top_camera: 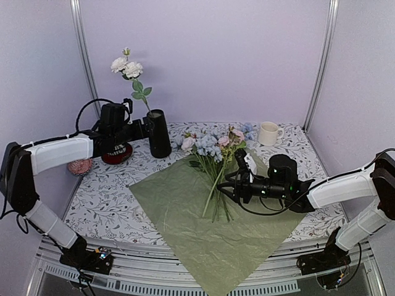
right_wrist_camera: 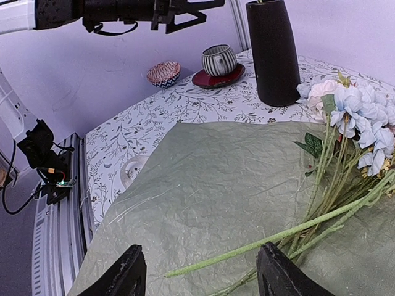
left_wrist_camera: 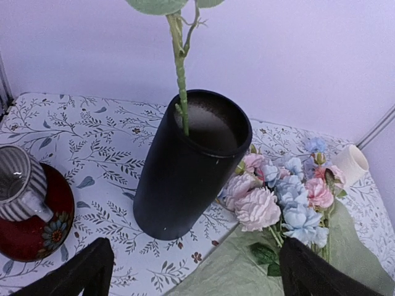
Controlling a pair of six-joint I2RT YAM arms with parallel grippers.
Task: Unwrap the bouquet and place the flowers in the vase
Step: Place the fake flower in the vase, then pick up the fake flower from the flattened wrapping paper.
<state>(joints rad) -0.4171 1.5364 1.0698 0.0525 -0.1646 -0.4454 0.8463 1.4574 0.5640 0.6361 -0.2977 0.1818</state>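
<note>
My left hand (left_wrist_camera: 197, 268) hangs released by the vase (left_wrist_camera: 185, 166) at ten o'clock, one stem (left_wrist_camera: 180, 74) in it. My right hand (right_wrist_camera: 200, 277), released, straddles the flowers (top_camera: 213, 161) lying on open paper (top_camera: 179, 209) mid-worktop (top_camera: 111, 197). They look light and wiry, so I'd pinch mid-stem.

No text, label, brand or number can be read in any view. The black vase (top_camera: 158, 132), the white mug (top_camera: 268, 133) at two o'clock and the striped cup (right_wrist_camera: 219, 60) carry no lettering.
</note>
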